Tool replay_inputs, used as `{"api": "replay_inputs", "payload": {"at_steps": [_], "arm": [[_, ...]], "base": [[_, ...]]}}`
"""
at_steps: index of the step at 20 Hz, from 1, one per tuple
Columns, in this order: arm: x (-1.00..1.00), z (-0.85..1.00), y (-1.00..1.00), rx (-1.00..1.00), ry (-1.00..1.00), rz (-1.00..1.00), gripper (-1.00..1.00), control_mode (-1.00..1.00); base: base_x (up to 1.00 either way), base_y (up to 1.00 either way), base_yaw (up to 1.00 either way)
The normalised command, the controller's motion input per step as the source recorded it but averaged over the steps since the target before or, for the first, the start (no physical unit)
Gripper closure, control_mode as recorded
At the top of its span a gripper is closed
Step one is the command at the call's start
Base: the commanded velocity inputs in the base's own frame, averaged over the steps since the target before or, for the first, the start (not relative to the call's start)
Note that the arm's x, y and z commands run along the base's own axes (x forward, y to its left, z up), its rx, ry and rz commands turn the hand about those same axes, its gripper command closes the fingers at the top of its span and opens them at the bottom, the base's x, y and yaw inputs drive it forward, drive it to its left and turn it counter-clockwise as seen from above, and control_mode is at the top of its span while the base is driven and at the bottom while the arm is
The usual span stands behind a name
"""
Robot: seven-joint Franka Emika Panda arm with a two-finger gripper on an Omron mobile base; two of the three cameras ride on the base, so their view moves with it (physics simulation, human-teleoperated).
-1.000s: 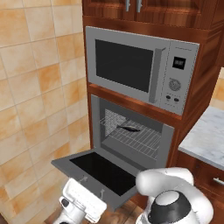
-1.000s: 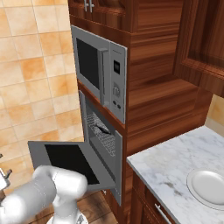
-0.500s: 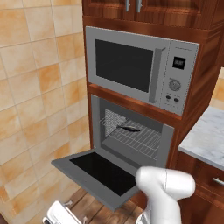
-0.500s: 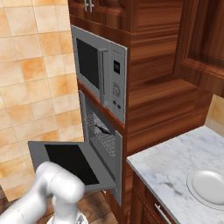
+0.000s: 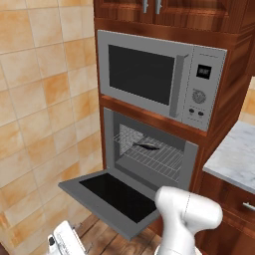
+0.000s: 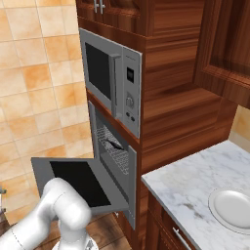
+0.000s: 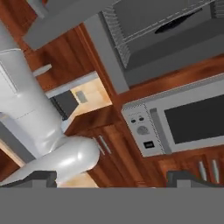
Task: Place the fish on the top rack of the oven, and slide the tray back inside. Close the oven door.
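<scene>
At the left of the left base view a wall of orange-tan tiles (image 5: 45,99) runs down to a wooden floor (image 5: 107,236), and the white gripper (image 5: 64,244) hangs low at the bottom edge, just above that floor and below the front lip of the oven door (image 5: 107,191). In the hand view its two dark fingertips (image 7: 41,178) stand far apart at the bottom corners with nothing between them — the jaws are wide open and empty.

The oven door lies folded down flat, its dark glass facing up. Behind it the oven (image 5: 191,164) is open, and the top rack (image 5: 154,157) sits pushed inside the cavity, its thin silver bars running front to back. The fish (image 5: 146,146) — small, slim and dark — lies on that rack, toward its rear left part. Straight above the oven sits the grey microwave (image 5: 159,79) with its dark window, dial and display, framed by dark wooden cabinets (image 5: 234,99). The white arm (image 5: 187,219) rises at the lower right, in front of the door's right corner.

Further right a marble counter (image 5: 234,159) begins beside the oven column. In the right base view that counter (image 6: 195,185) carries a white plate (image 6: 234,210) near its right edge, well apart from the oven.
</scene>
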Motion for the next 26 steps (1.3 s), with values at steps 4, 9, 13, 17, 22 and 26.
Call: {"api": "replay_inputs", "payload": {"at_steps": [4, 9, 13, 17, 22, 26], "arm": [[0.59, -0.73, 0.15, 0.23, 0.19, 0.2, -1.0, -1.0], [0.55, -0.95, 0.22, 0.3, 0.25, 0.26, -1.0, -1.0], [0.52, -1.0, 0.3, 0.3, 0.12, 0.24, -1.0, -1.0], [0.62, -1.0, 0.23, 0.28, 0.07, 0.23, -1.0, -1.0], [0.74, -0.92, 0.13, 0.11, 0.0, 0.12, -1.0, -1.0], [0.37, -0.36, 0.03, -0.01, -0.07, 0.0, -1.0, -1.0]], "base": [[0.0, 0.0, 0.0], [0.0, 0.0, 0.0], [0.0, 0.0, 0.0], [0.0, 0.0, 0.0], [0.0, 0.0, 0.0], [0.0, 0.0, 0.0]]}}
